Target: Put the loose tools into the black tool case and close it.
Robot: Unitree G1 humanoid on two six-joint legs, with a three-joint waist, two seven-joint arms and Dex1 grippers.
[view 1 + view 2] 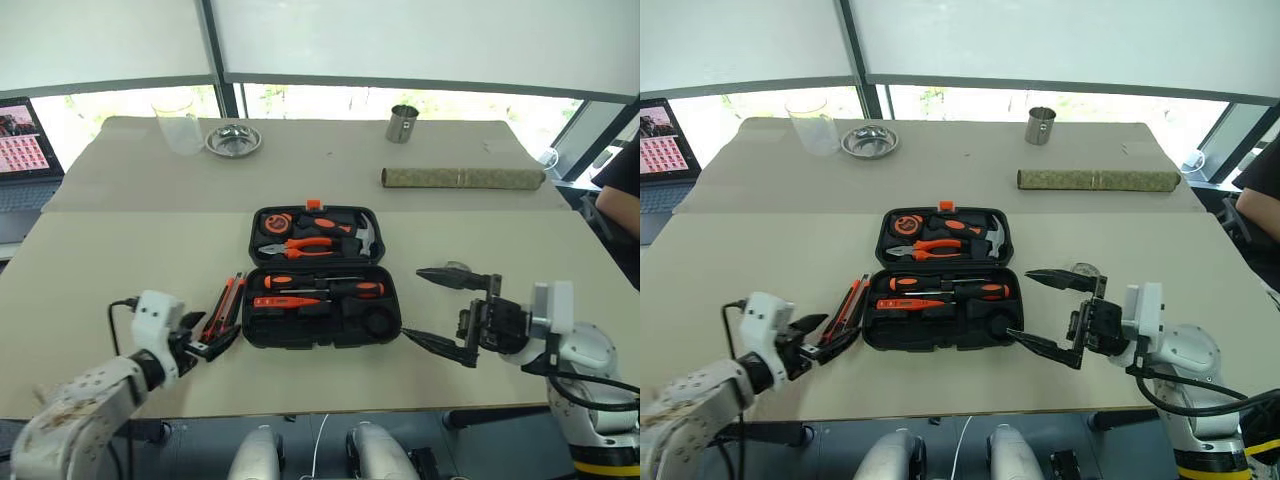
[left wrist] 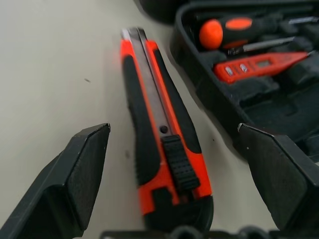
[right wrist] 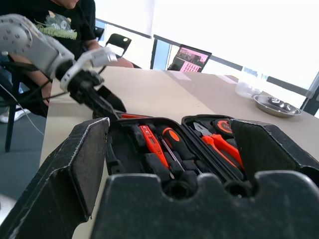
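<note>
The black tool case (image 1: pixel 315 335) lies open and flat in the middle of the table. Its near half holds two orange-and-black screwdrivers (image 1: pixel 340 287), a slim orange tester (image 1: pixel 288 301) and an empty round slot (image 1: pixel 378 322). Pliers, a hammer and a tape measure sit in the far half. An orange-black utility knife (image 1: pixel 227 305) lies on the table just left of the case. My left gripper (image 1: pixel 218 328) is open, its fingers (image 2: pixel 82 164) on either side of the knife's (image 2: pixel 159 134) near end. My right gripper (image 1: pixel 411 303) hangs open just right of the case, pointing at it.
At the back stand a clear plastic cup (image 1: pixel 178 125), a metal bowl (image 1: pixel 233 140) and a metal cup (image 1: pixel 402 123). A long cardboard tube (image 1: pixel 462 178) lies back right. A laptop (image 1: pixel 20 150) sits far left. A person's arm (image 1: pixel 620 195) is at the right edge.
</note>
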